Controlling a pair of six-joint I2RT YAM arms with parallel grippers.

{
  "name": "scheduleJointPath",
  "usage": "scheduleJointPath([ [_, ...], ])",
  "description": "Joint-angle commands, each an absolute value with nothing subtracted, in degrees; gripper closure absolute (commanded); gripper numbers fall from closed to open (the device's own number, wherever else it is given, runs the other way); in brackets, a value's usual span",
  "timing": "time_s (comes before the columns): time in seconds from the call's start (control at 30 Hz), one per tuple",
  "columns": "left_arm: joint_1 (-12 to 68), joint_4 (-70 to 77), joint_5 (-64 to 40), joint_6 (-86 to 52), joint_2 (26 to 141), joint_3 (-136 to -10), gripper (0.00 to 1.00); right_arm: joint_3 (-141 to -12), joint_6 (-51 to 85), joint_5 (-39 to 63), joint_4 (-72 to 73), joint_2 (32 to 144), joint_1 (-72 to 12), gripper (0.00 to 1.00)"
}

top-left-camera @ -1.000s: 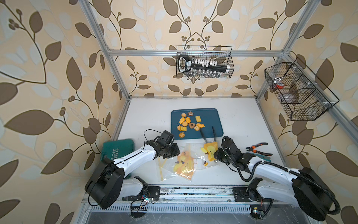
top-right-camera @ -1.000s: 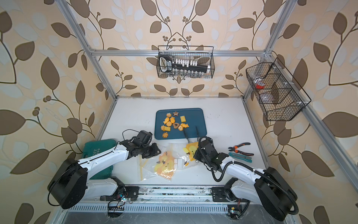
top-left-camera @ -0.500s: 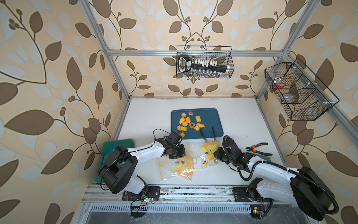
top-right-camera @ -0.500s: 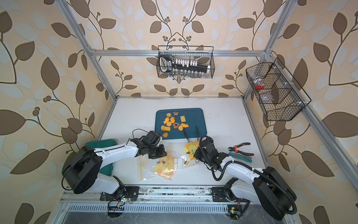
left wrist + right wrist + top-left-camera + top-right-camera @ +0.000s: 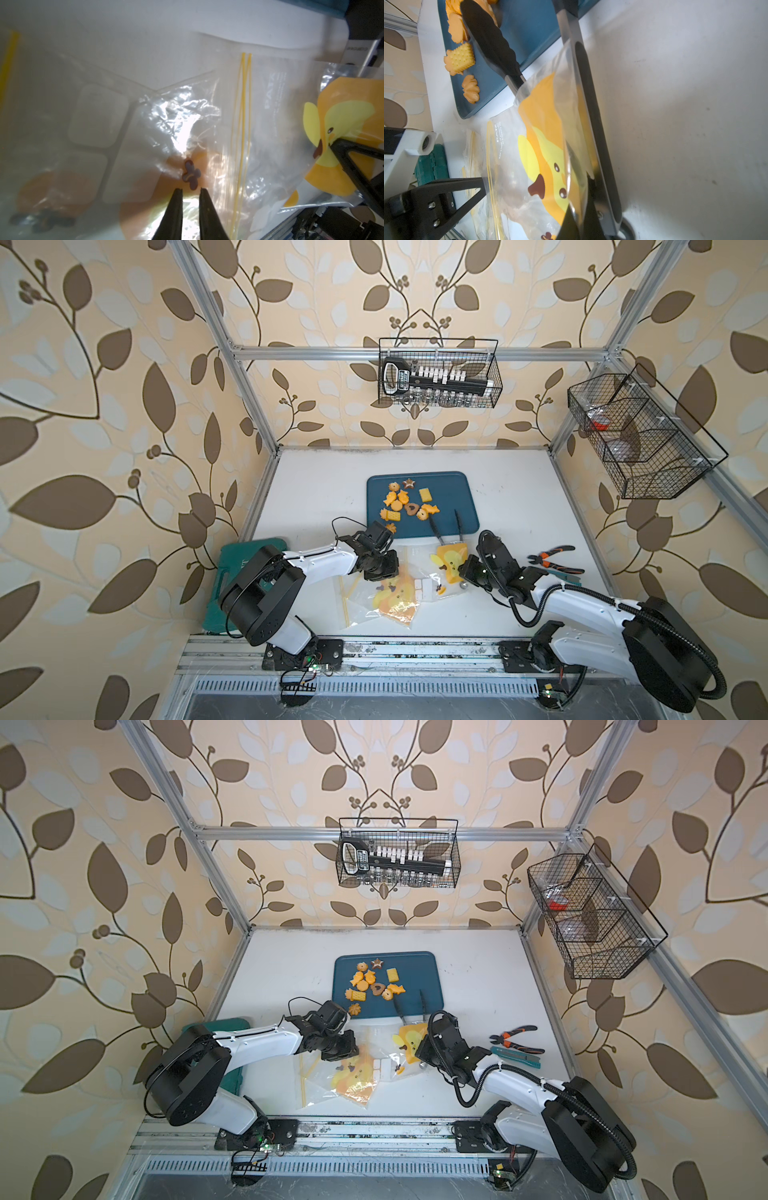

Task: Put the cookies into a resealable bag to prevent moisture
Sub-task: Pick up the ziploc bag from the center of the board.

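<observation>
A: Location of the cookies?

B: On the blue tray at mid tabletop, grouped in the tray's left half. Mostly orange-yellow, two brown. One flower-shaped piece sits apart from the group at the tray's near left corner. Both top views show the same layout.

A: State of the right end effector?

B: Clenched on the edge of a clear resealable bag with a yellow duck print. The right wrist view shows the film pinched between the fingers and that side of the bag raised off the tabletop. The bag rests over the handle end of the tongs. The tongs' black tips lie on the tray near the cookies.

A: State of the left end effector?

B: Released. The fingers stand a narrow gap apart and I see nothing gripped between them. The tips are low over a second clear bag, beside a small brown flower print. I cannot tell whether they touch the film. That bag is part of a loose pile of bags lying flat toward the front edge, just left of the held one.

A: Other items?

B: Pliers lie to the right of the right arm. A green case sits at the left edge, partly under the left arm.
</observation>
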State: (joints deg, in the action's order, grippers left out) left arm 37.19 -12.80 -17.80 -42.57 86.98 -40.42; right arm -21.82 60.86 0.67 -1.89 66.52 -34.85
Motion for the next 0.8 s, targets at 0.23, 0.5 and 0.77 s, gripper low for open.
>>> scheduleJointPath([
  [0.23, 38.1, -7.8, -21.6, -44.3, 83.6, -40.9, 0.61, -19.3, 63.0, 1.3, -0.1, 66.7, -34.7, 1.00],
  [0.5, 39.0, -2.2, -24.0, -47.5, 84.5, -39.4, 0.47, -17.0, 66.0, 1.7, 3.3, 64.5, -34.7, 1.00],
  [0.77, 40.0, -1.9, -21.1, -48.6, 85.5, -38.2, 0.65, -17.0, 66.5, 2.2, 4.2, 64.8, -34.7, 1.00],
])
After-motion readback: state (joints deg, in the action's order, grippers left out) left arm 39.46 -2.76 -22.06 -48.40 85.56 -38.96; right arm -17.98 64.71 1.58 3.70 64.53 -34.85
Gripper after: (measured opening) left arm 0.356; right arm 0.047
